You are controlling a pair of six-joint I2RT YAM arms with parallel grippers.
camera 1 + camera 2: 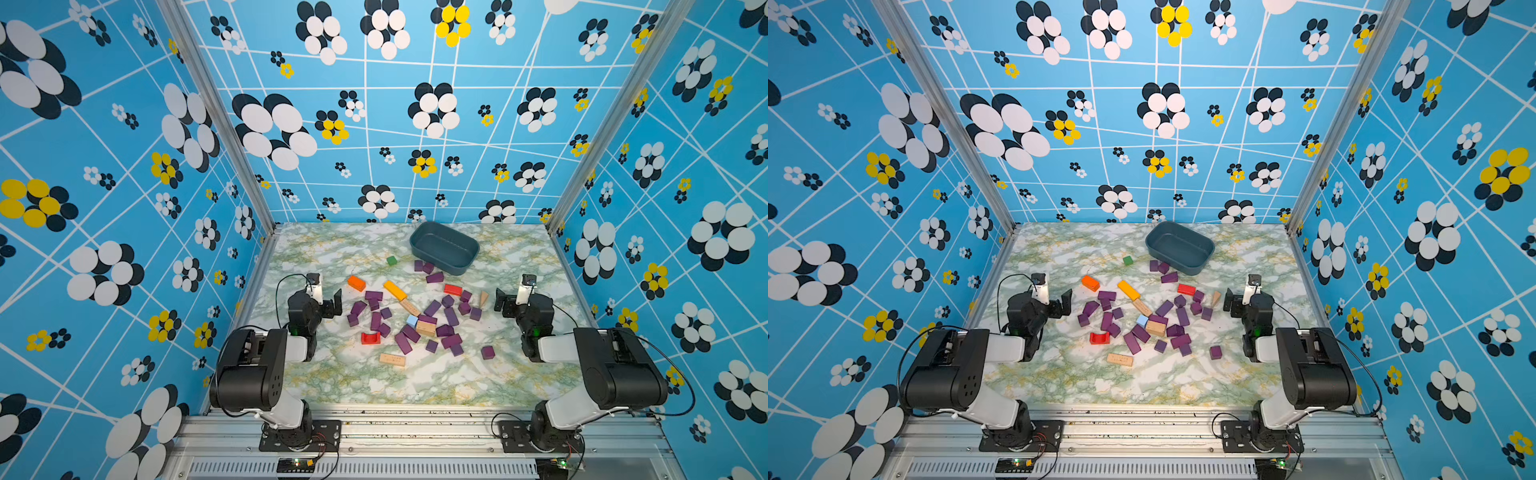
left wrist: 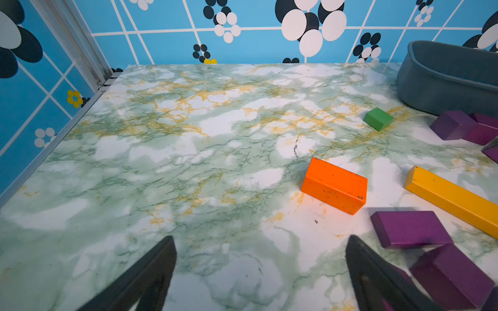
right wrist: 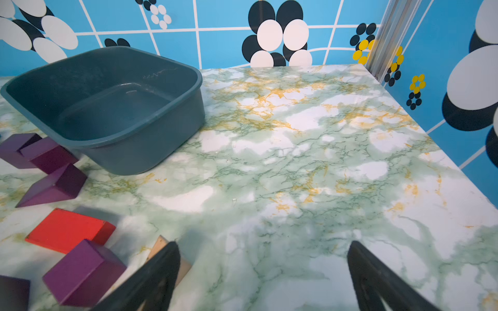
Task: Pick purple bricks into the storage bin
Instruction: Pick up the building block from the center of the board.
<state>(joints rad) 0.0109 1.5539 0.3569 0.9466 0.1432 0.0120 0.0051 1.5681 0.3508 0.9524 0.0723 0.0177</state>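
Two dozen or so purple bricks [image 1: 451, 316] lie scattered on the tabletop [image 1: 415, 382], mixed with other coloured blocks [image 1: 356, 283], all outside the storage bin [image 1: 457, 266] at the back; three sit just beside it. The left end effector [image 2: 261, 242] and right end effector [image 3: 262, 245] flank the pile, both spread wide, gripping nothing.

Top views overlook all — low wrist views share the storage bin [image 3: 151, 145].

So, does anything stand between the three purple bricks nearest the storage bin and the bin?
Nothing visible does. Those purple bricks lie close beside the storage bin; only the bin's own wall must be passed over.
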